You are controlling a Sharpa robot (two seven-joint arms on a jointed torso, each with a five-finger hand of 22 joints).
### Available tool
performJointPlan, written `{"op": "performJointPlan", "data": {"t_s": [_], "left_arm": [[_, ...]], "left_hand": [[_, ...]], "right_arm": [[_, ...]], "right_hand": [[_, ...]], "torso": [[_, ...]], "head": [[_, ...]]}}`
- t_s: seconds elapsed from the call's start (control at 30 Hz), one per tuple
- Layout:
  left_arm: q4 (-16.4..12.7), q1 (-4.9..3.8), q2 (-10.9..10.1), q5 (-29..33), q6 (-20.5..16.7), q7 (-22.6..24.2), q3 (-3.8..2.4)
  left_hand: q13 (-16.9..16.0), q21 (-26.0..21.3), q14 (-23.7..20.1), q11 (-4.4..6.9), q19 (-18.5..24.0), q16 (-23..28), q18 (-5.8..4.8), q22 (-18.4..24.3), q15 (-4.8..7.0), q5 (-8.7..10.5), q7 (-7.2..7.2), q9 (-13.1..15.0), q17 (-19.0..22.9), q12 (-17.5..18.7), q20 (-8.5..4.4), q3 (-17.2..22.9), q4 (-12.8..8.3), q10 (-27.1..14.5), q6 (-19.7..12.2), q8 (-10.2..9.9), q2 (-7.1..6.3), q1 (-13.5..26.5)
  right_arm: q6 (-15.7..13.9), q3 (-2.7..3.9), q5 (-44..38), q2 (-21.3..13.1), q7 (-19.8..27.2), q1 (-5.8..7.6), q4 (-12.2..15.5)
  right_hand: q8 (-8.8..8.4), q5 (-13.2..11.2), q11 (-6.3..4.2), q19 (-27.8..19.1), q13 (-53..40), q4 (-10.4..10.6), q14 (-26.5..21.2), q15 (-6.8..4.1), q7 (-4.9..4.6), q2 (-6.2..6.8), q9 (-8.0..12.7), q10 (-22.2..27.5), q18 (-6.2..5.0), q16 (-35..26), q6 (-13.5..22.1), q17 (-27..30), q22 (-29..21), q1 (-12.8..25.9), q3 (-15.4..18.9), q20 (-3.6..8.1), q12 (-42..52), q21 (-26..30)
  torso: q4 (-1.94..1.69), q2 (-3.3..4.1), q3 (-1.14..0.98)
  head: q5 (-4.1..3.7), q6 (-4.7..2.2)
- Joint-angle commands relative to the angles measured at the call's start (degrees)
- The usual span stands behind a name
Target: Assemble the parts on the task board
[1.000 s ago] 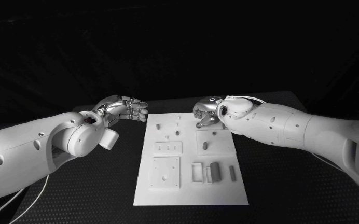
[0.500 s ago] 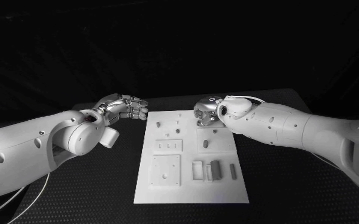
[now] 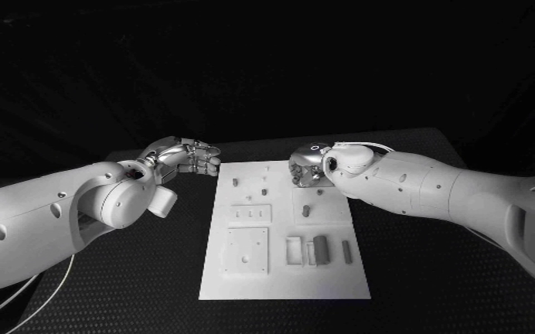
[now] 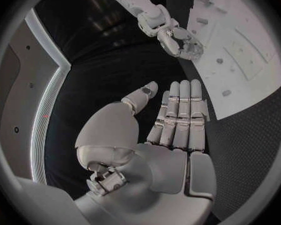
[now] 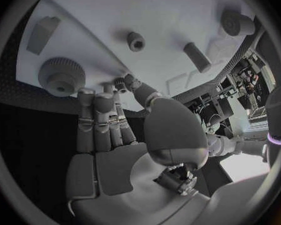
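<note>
Task board lies mid table, long axis running 12 to 6 in head view. Left hand sits off the board's far corner at abt 10 o'clock, over the black table; wrist view shows its fingers straight and side by side, thumb apart, nothing held. Right hand hangs over the board's far edge at abt 1 o'clock, fingers extended, empty, tips near a ridged round part. Dark slim parts lie in the board's near half, abt 5 o'clock
</note>
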State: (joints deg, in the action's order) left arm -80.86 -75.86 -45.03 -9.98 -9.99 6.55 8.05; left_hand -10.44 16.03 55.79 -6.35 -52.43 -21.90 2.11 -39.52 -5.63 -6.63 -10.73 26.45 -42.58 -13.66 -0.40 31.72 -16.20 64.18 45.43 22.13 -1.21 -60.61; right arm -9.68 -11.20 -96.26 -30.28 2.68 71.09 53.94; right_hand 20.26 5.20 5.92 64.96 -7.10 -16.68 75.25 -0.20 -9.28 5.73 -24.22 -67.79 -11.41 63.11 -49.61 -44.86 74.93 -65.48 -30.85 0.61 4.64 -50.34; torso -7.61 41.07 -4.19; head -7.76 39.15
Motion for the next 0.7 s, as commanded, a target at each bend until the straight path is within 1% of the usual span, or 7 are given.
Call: {"op": "performJointPlan", "data": {"t_s": [0.03,0.33,0.43,0.57,0.7], "left_arm": [[-0.13,-0.05,0.03,-0.18,0.68,0.89,-0.06],[-0.05,-0.05,0.11,-0.19,0.77,0.86,-0.06],[-0.09,-0.05,0.11,-0.19,0.75,0.89,-0.07],[-0.09,-0.06,0.11,-0.2,0.7,0.87,-0.07],[-0.09,-0.06,0.08,-0.2,0.67,0.83,-0.07]], "left_hand": [[-0.09,-0.11,0.26,-0.37,-0.13,0.21,0.12,-0.07,0.05,0.35,-0.16,-0.08,-0.08,0.41,0.24,0.03,0.18,0.16,0.23,-0.19,0.01,0.45],[-0.11,-0.13,0.28,-0.36,-0.13,0.27,0.13,-0.09,0.05,0.35,-0.16,-0.12,-0.13,0.47,0.24,0.03,0.16,0.19,0.25,-0.19,0.01,0.48],[-0.11,-0.14,0.29,-0.36,-0.13,0.29,0.13,-0.1,0.05,0.35,-0.16,-0.14,-0.15,0.49,0.24,0.03,0.16,0.2,0.26,-0.2,0.02,0.48],[-0.12,-0.15,0.3,-0.36,-0.13,0.32,0.13,-0.11,0.05,0.34,-0.16,-0.15,-0.17,0.51,0.24,0.04,0.15,0.21,0.26,-0.2,0.03,0.48],[-0.12,-0.15,0.31,-0.36,-0.14,0.35,0.13,-0.11,0.06,0.34,-0.16,-0.17,-0.2,0.54,0.23,0.05,0.14,0.22,0.27,-0.21,0.04,0.48]], "right_arm": [[1.09,-0.15,-1.1,0.16,-0.17,-0.28,0.1],[1.54,-0.17,-1.15,0.56,-0.45,-0.3,-0.23],[1.69,-0.21,-1.18,0.73,-0.57,-0.35,-0.27],[1.76,-0.23,-1.38,0.88,-0.67,-0.36,-0.28],[1.86,-0.24,-1.74,0.86,-0.9,-0.36,-0.05]], "right_hand": [[0.18,0.26,0.01,0.04,0.05,0.01,-0.22,-0.34,0.01,-0.5,-0.09,-0.43,-3.59,0.22,-0.58,0.07,1.34,0.15,-0.32,0.37,0.22,-0.39],[0.16,0.25,-0.05,0.02,-0.01,0.07,-0.27,-0.4,-0.01,-0.51,-0.12,-0.61,-3.59,0.35,-0.73,0.2,1.32,0.45,-0.24,0.36,0.19,-0.52],[0.11,0.25,-0.06,-0.01,-0.02,0.1,-0.31,-0.41,-0.06,-0.49,-0.12,-0.63,-3.59,0.41,-0.73,0.27,1.31,0.67,-0.19,0.35,0.13,-0.58],[0.07,0.3,-0.08,-0.05,-0.05,0.07,-0.36,-0.43,-0.06,-0.78,-0.13,-0.67,-3.59,0.47,-0.78,0.36,1.29,0.7,-0.3,0.37,0.07,-0.62],[0.1,0.32,-0.17,-0.09,-0.14,-0.03,-0.37,-0.51,-0.01,-1.4,-0.18,-0.92,-3.59,0.64,-1.0,0.47,1.3,0.44,-0.55,0.43,0.09,-0.75]], "torso": [[-0.24,0.14,0.0],[-0.26,0.35,0.0],[-0.3,0.43,-0.01],[-0.35,0.51,-0.02],[-0.31,0.56,-0.01]], "head": [[0.06,0.18],[0.07,0.19],[-0.04,0.51],[-0.07,0.72],[-0.07,0.87]]}}
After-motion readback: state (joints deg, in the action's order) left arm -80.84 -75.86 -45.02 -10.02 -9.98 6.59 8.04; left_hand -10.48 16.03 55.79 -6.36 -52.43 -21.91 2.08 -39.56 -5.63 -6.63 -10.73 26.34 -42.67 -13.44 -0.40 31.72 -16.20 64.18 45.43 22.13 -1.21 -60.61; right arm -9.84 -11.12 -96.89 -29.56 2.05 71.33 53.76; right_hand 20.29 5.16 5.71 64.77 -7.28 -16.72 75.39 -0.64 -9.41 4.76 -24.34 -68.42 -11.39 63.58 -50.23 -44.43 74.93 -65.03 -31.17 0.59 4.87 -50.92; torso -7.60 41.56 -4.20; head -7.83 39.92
